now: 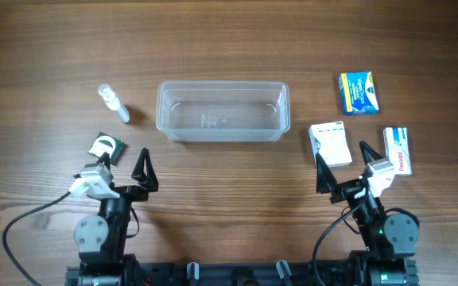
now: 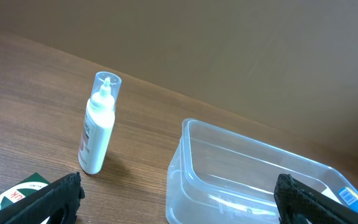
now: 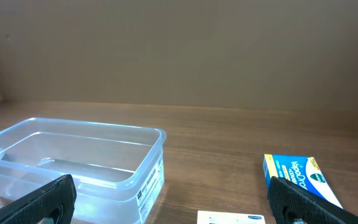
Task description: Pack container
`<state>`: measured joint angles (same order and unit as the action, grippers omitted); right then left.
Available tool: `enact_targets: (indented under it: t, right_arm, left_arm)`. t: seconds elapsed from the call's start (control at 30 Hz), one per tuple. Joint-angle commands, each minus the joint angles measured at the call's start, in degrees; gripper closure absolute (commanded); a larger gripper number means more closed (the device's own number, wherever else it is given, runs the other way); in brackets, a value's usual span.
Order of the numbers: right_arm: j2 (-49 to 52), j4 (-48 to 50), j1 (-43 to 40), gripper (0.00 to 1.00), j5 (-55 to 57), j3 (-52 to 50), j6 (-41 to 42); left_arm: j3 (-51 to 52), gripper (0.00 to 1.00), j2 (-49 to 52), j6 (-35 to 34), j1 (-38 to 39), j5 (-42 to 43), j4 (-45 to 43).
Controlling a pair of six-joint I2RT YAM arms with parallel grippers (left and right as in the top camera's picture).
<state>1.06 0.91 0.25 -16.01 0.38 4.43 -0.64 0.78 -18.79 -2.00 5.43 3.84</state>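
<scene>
The container [image 1: 162, 111] is a clear rectangular tub with nothing in it, standing at the middle back of the wooden table. It also shows in the left wrist view [image 2: 185, 162] and in the right wrist view [image 3: 151, 165]. My left gripper [image 1: 122, 156] hovers in front of its left end, open, with nothing between the fingers [image 2: 58, 196]. My right gripper [image 1: 343, 161] is open too, near the front right, beside a white medicine box [image 1: 330, 143]. Both grippers are apart from the tub.
A small white bottle [image 1: 114, 104] with a clear cap is left of the tub. A green and white box [image 1: 106, 147] lies by my left gripper. To the right are a blue and yellow box [image 1: 358, 92] and a red and white box [image 1: 398, 149].
</scene>
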Motion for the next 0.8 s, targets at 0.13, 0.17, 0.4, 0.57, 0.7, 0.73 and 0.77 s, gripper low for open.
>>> enact_targets:
  t: [0.13, 0.17, 0.4, 0.57, 0.7, 0.73, 0.77]
  right_arm:
    - [0.07, 0.33, 0.28, 0.0, 1.09, -0.09, 0.11]
    - [0.09, 0.33, 0.28, 0.0, 0.92, -0.09, 0.39]
    - [0.83, -1.22, 0.26, 0.0, 0.76, 4.46, 0.37]
    - [9.03, -6.14, 0.2, 0.0, 2.97, 14.25, -0.44]
    - [22.38, -9.77, 0.04, 0.0, 3.1, 25.24, -1.49]
    - [26.18, -10.8, 0.04, 0.0, 3.08, 28.39, -1.46]
    - [29.77, -11.87, 0.04, 0.0, 3.08, 31.52, -1.49]
  left_arm:
    - [0.33, 0.0, -0.33, 0.48, -0.42, -0.74, 0.24]
    - [0.33, 0.0, -0.33, 0.48, -0.42, -0.76, 0.26]
    - [0.33, 0.0, -0.33, 0.48, -0.42, -0.74, 0.24]
    - [0.33, 0.0, -0.33, 0.48, -0.42, -0.74, 0.24]
    - [0.33, 0.0, -0.33, 0.48, -0.42, -0.74, 0.24]
    - [0.33, 0.0, -0.33, 0.48, -0.42, -0.76, 0.24]
    - [0.33, 0.0, -0.33, 0.48, -0.42, -0.76, 0.24]
